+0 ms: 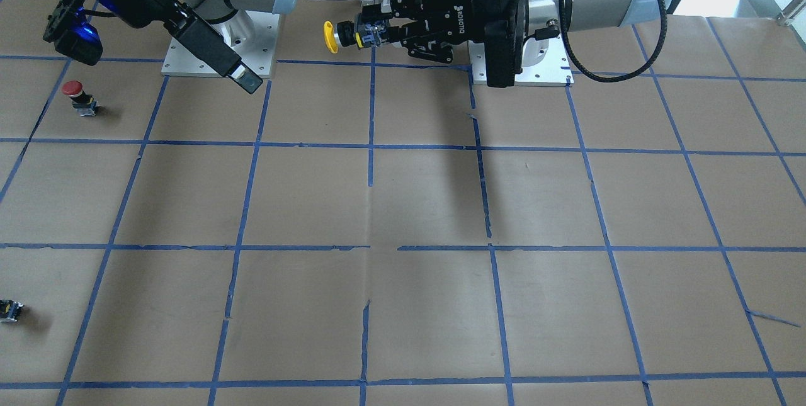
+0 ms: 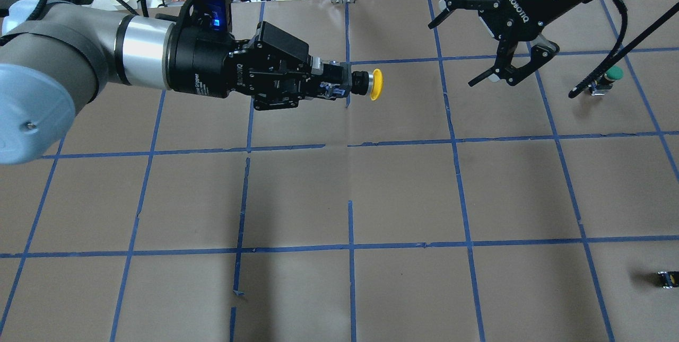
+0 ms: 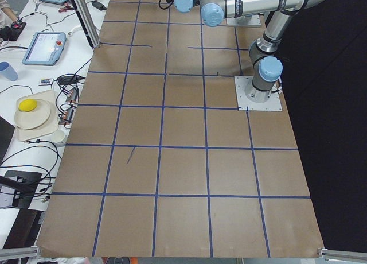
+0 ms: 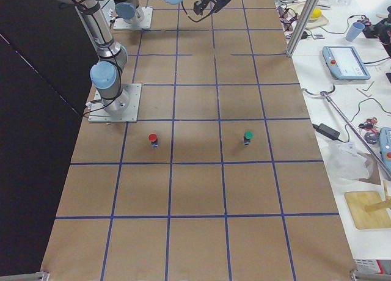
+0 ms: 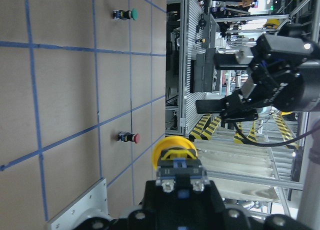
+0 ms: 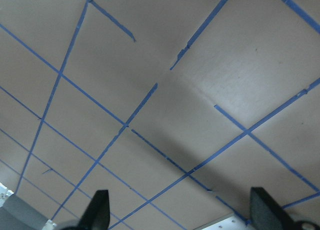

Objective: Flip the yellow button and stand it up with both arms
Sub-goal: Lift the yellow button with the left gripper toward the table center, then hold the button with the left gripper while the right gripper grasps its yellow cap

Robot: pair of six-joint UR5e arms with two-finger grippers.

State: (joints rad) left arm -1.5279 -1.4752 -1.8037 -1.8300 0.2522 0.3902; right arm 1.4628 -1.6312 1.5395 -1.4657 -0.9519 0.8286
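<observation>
My left gripper (image 2: 333,85) is shut on the black-grey base of the yellow button (image 2: 374,84). It holds the button level in the air, with the yellow cap pointing toward the right arm. The front view shows the button (image 1: 329,36) in the left gripper (image 1: 373,35) high above the table near the robot bases. In the left wrist view the cap (image 5: 175,148) sits just past the fingers. My right gripper (image 2: 452,53) is open and empty, a short way beyond the cap with its jaws pointing mostly down at the table. Its fingertips (image 6: 98,209) frame bare table in the right wrist view.
A red-capped button (image 1: 79,96) stands under the right arm's side. A green-capped button (image 2: 610,74) stands at the far right. The brown table (image 2: 350,193) has a blue tape grid.
</observation>
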